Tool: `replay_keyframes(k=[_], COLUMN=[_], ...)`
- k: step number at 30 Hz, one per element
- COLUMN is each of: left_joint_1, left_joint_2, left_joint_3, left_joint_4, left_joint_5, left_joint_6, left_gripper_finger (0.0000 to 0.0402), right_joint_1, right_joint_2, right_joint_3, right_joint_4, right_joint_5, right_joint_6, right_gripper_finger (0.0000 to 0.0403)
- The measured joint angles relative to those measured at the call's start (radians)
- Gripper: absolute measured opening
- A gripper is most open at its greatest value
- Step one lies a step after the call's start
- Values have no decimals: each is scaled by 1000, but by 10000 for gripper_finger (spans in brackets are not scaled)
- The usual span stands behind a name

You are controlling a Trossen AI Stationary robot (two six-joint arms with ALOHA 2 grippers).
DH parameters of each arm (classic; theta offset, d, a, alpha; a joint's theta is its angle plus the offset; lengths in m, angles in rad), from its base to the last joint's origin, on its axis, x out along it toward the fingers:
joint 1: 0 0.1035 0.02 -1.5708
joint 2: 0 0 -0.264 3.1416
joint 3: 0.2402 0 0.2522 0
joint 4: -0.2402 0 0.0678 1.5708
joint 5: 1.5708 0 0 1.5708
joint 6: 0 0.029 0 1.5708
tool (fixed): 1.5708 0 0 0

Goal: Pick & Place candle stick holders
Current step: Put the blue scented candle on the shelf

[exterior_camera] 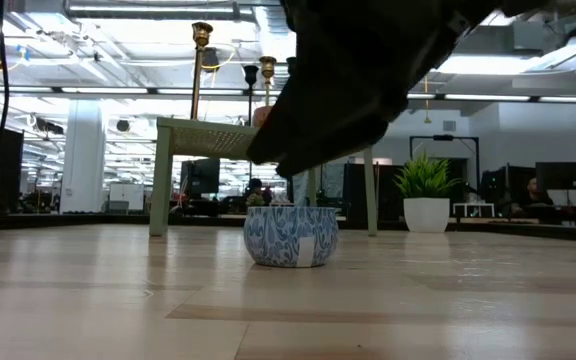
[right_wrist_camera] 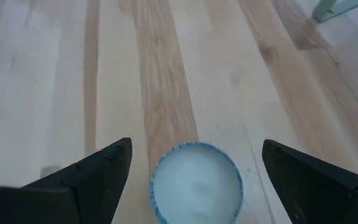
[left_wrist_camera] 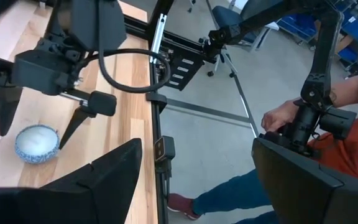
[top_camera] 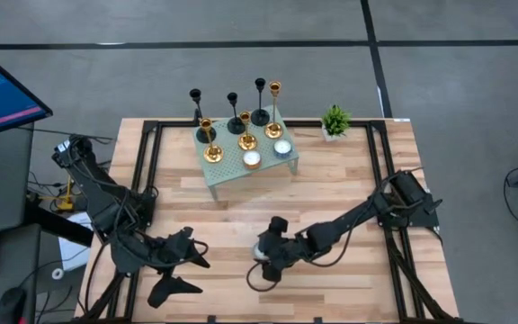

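The right gripper (top_camera: 261, 255) hangs low over the desk (top_camera: 349, 189) near the middle of its front edge, jaws spread wide and grasping nothing; the wrist view shows its fingers (right_wrist_camera: 86, 180) standing either side of a blue-patterned candle (right_wrist_camera: 196, 180) that sits on the bare wood, and the low view confirms the candle (exterior_camera: 290, 236) rests on the surface, not lifted. Judged from this, the jaws straddle the candle either to take it or after setting it down; which cannot be told. The candle is not a holder, so the task's own items look untouched. The holders (top_camera: 236, 117) all stand upright on the small green stand (top_camera: 227, 175) at the middle of the desk's back edge: the black ones (top_camera: 196, 101) along its rear side, a tall gold one (top_camera: 274, 93) at its rear right corner, the short gold ones (top_camera: 212, 148) nearer its front, beside two more candles (top_camera: 252, 159). Grouping them on a raised stand keeps slim, top-heavy pieces clear of arm traffic. A plant (top_camera: 334, 121) stands just right of the stand. The left gripper (top_camera: 180, 265) waits at the front left corner, jaws released and empty; its wrist view shows its fingers (left_wrist_camera: 110, 180) apart and, beyond the desk edge, a person's hand (left_wrist_camera: 281, 115) on a separate control arm.
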State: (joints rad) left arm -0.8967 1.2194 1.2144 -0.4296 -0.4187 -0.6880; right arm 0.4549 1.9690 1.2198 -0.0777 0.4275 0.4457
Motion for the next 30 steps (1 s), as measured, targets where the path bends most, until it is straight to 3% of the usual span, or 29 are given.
replay_keyframes(k=[10,25,30], left_joint_1=[0,0,0], left_joint_2=[0,0,0], left_joint_3=[0,0,0], left_joint_4=[-1,-5,-4], left_joint_5=[0,0,-8], left_joint_6=[2,1,2], left_gripper_finger=[307,307,307], right_joint_1=[-16,-37,-41], right_joint_2=[1,106,119], right_joint_3=[1,3,2], right_joint_4=[-25,-6,3], right_joint_5=[-34,-127,-157], right_joint_6=[-8,-2,1], right_gripper_finger=[352,352,333])
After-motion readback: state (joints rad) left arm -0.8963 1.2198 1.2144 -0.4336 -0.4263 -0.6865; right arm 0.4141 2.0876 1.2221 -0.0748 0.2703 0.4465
